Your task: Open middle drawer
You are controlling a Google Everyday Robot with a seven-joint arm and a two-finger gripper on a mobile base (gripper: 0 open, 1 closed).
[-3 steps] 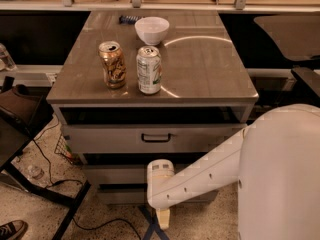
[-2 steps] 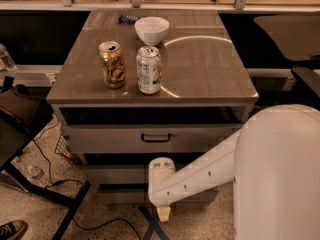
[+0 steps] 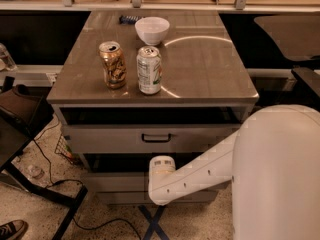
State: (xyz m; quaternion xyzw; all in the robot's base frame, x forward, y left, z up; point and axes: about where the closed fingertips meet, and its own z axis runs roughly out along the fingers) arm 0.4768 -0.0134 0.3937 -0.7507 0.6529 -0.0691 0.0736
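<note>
Hovering under the front edge of the table (image 3: pixel 210 69), the gripper (image 3: pixel 161 178) sits right before the middle drawer, well beneath the top drawer (image 3: pixel 100 139), its grip impossible to tell.

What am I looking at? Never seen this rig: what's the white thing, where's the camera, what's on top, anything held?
One camera view, looking down from above; its mounting is not on record. The big white shape at lower right is the robot's single white arm, carried on a mobile base. It reaches low across the front of a light-grey drawer cabinet. Its two-finger gripper is at the arm's far end, out of sight there, so nothing shows as held. On the brown cabinet top: a gold-brown drink can, a white-and-green drink can, a round white bowl and a small dark-blue item behind it. The upper grey drawer front has a black bar handle; lower grey drawer fronts sit behind the arm's end.
</note>
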